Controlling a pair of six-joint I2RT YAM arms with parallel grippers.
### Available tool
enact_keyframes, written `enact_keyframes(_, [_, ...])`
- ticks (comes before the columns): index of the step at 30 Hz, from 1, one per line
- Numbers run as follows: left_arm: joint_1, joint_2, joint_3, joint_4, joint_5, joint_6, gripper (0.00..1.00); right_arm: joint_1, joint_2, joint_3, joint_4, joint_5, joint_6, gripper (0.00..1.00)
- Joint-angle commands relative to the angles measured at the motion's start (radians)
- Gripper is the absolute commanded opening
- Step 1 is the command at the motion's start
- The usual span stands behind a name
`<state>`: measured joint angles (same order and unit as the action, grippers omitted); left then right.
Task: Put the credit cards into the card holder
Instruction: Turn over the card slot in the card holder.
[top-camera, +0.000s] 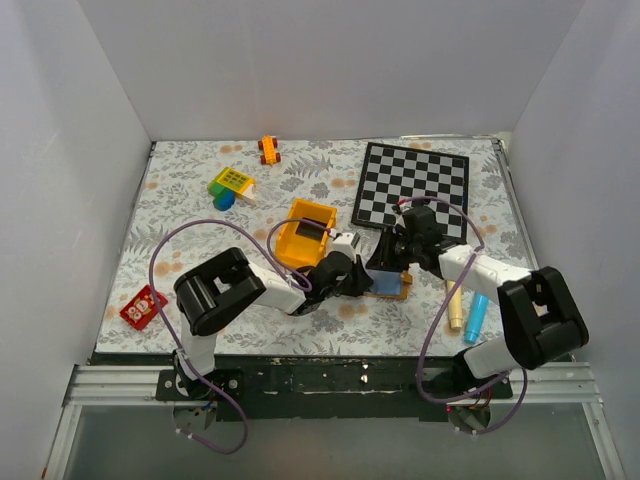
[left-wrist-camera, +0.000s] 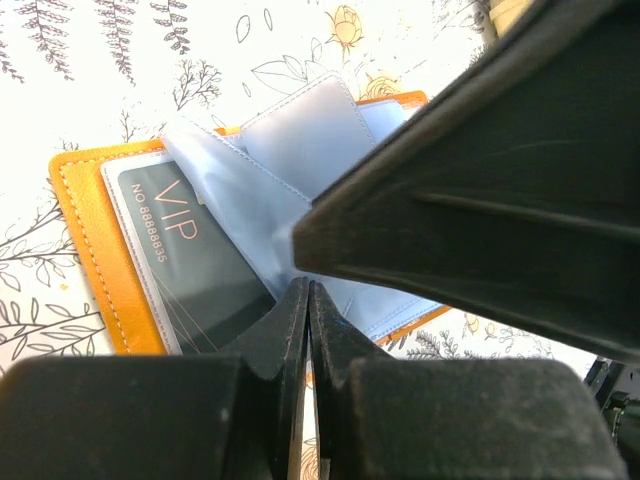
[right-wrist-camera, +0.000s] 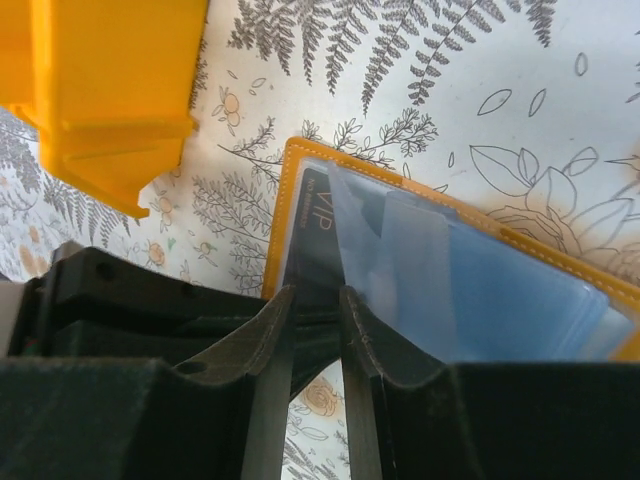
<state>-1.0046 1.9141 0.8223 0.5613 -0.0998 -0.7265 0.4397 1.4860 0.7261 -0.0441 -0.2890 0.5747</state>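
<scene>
Lying open on the flowered table (top-camera: 180, 215), the card holder (top-camera: 400, 292) sits close to the near edge, at about 4 o'clock of the yellow bin (top-camera: 300, 238) and at 6 o'clock of the chequered board (top-camera: 412, 185). Both arms meet over it. The left gripper (top-camera: 352, 275) comes in from 9 o'clock and the right gripper (top-camera: 392, 258) hangs over its 12 o'clock side.

In the left wrist view the holder's orange cover lies flat at 9 o'clock and its pale blue sleeves fan up toward 1 o'clock. One black credit card (left-wrist-camera: 200, 270), lettered "VIP", lies inside a clear pocket against the orange cover. The left gripper's fingers are pressed together, nothing showing between them, and their tips are right at the near edge of the sleeves. The dark bulk of the other arm fills the view from 1 to 4 o'clock.

In the right wrist view that gripper's fingers stand a little apart, and the card's dark near end shows in the gap between them. I cannot tell whether they clamp it or only straddle it. The bin's corner is at 10 o'clock in this view, well apart from the holder.
</scene>
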Motion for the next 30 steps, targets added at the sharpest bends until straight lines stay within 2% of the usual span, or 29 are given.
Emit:
enact_keyframes(1, [0.0, 0.023, 0.017, -0.057, -0.011, -0.008, 0.0, -0.009, -0.104, -0.007, -0.08, 0.088, -0.019, 0.33])
enact_keyframes(6, [0.0, 0.016, 0.014, -0.06, -0.017, -0.007, 0.0, -0.012, -0.171, -0.036, -0.148, 0.194, -0.025, 0.33])
enact_keyframes(13, [0.0, 0.011, 0.014, -0.069, -0.018, -0.008, 0.0, -0.012, -0.142, -0.066, -0.154, 0.22, -0.026, 0.32])
enact_keyframes(15, [0.0, 0.008, 0.011, -0.069, -0.017, -0.007, 0.0, -0.013, -0.132, -0.077, -0.134, 0.209, -0.019, 0.26])
enact_keyframes(18, [0.0, 0.002, 0.005, -0.069, -0.021, -0.008, 0.0, -0.012, -0.115, -0.083, -0.12, 0.205, -0.016, 0.03])
enact_keyframes(25, [0.0, -0.03, 0.008, -0.119, -0.057, -0.017, 0.0, -0.012, -0.06, -0.076, -0.143, 0.223, -0.027, 0.01])
enact_keyframes(30, [0.004, -0.151, -0.023, -0.228, -0.142, -0.048, 0.0, -0.012, -0.044, -0.077, -0.149, 0.225, -0.024, 0.01])
